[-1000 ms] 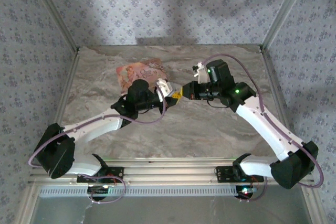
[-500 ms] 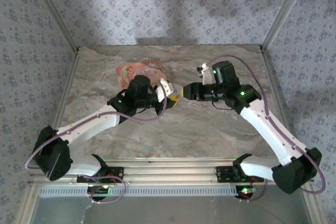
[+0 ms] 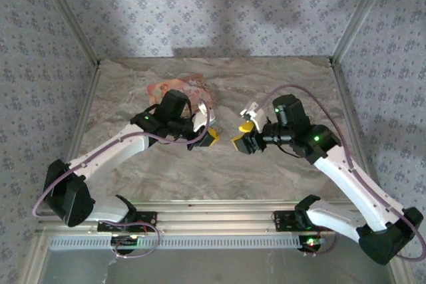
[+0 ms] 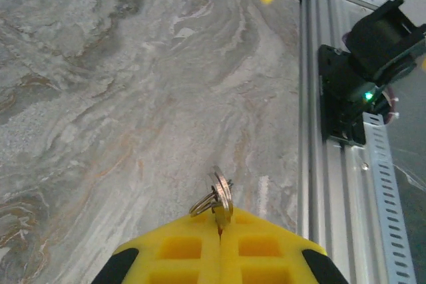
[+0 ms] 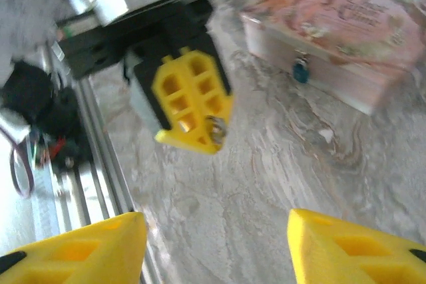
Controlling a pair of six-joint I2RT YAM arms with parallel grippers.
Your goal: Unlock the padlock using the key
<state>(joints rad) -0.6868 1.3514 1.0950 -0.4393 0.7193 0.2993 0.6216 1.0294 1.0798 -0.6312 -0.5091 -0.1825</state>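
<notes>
Key (image 4: 219, 209) mostly hidden between closed left fingers (image 4: 180, 251); padlock (image 5: 301, 70) small, blurred.

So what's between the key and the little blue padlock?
Just bare table, in the right wrist view: the key is in the left gripper, the padlock on the pink box.

padlock (image 5: 301, 70) on box (image 5: 346, 18), key (image 4: 220, 199) in L pincer (image 4: 219, 232)

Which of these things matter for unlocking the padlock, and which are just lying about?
For the job:
key, pinched in the shut left gripper
blue padlock, hanging on the pink box
open right gripper

Just there:
pink box
marble table
metal rail
</notes>
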